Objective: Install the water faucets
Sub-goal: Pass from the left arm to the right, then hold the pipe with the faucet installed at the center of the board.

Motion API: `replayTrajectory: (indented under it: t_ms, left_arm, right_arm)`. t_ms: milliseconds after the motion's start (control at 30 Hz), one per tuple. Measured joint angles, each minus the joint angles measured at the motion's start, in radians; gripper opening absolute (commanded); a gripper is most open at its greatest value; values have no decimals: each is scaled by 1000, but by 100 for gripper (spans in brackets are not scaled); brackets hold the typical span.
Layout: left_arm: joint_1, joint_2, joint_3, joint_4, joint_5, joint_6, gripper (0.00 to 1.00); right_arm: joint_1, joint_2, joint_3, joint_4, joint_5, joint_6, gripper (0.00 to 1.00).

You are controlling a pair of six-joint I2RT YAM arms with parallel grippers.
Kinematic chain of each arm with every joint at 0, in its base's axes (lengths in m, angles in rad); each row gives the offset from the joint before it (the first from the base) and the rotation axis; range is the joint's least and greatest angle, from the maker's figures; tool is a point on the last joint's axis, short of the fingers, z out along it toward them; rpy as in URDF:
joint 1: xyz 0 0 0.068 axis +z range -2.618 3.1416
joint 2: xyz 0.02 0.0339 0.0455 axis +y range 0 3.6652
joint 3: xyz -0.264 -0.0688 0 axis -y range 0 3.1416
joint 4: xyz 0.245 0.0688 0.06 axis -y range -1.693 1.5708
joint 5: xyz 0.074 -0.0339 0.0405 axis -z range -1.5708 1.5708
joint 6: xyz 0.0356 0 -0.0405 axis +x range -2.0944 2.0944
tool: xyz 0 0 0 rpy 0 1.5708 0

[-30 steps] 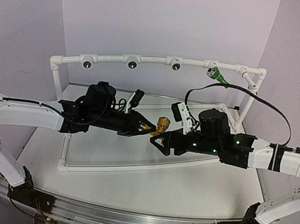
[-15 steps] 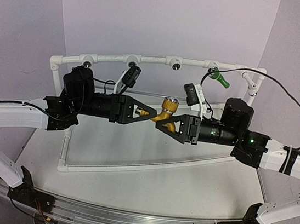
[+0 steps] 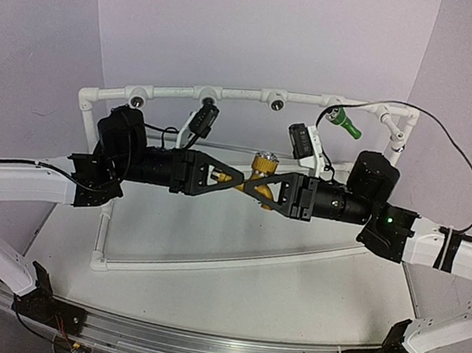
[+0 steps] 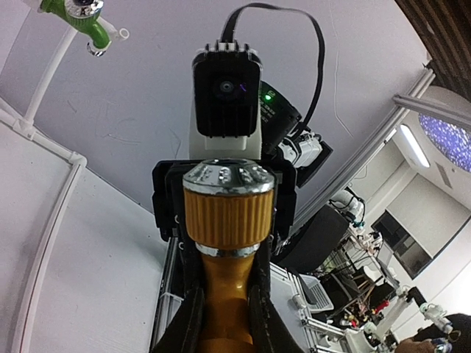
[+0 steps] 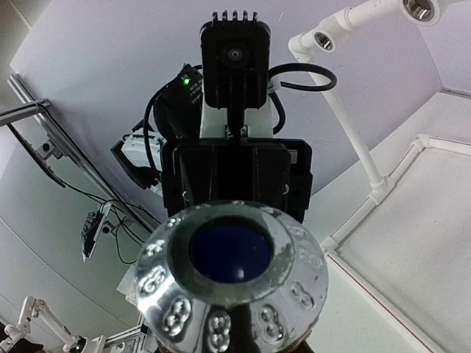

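The yellow faucet (image 3: 262, 167) hangs in mid-air in front of the white pipe frame (image 3: 177, 92), knurled cap up. My left gripper (image 3: 243, 178) comes at it from the left; in the left wrist view its fingers (image 4: 184, 323) lie against both sides of the golden body (image 4: 228, 213). My right gripper (image 3: 262, 187) comes from the right and is shut on the same faucet; in the right wrist view the silvery cap (image 5: 232, 272) hides those fingers. The green faucet (image 3: 342, 120) sits in a socket at the frame's right end and also shows in the left wrist view (image 4: 81, 18).
The frame's top rail carries dark round sockets (image 3: 137, 101), (image 3: 208, 100), (image 3: 276, 104). Its lower rail (image 3: 207, 264) curves across the table below both arms. A black cable (image 3: 433, 133) loops over the right arm. Walls close in behind and on both sides.
Both arms rose with the yellow faucet. My right gripper came in from the right and closed on it. The left fingers still flank it.
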Motion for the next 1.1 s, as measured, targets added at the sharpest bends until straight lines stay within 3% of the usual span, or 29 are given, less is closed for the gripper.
replayTrajectory:
  t_ms: [33,67,200,367,533,633,800,967,1100]
  left_arm:
    - [0,-1,-2,-1,-4,1,91]
    - [-1,-5,-8,-1,-13,5,97]
    - [-2,-77,-85,-60,-137,36,100]
    - [3,-156,-122,-210,-305,157,96]
    - [1,-21,-72,-329,-357,301,96]
    - [-17,134,-29,-390,-374,386,96]
    - [-105,408,100,-519,-466,545,97]
    - [-171,561,181,-575,-525,681,94]
    - [-194,631,220,-577,-556,774,82]
  right_arm:
    - [0,0,0,-3,9,-6,0]
    - [1,-4,1,-28,35,-30,0]
    - [13,-50,23,-254,232,-174,0]
    - [22,-98,158,-597,602,-512,0]
    - [114,-84,323,-682,962,-935,0]
    - [155,-31,375,-619,1144,-1192,0]
    - [165,113,347,-328,1380,-1648,0]
    - [166,227,314,-83,1467,-2013,0]
    - [158,278,309,83,1483,-2224,0]
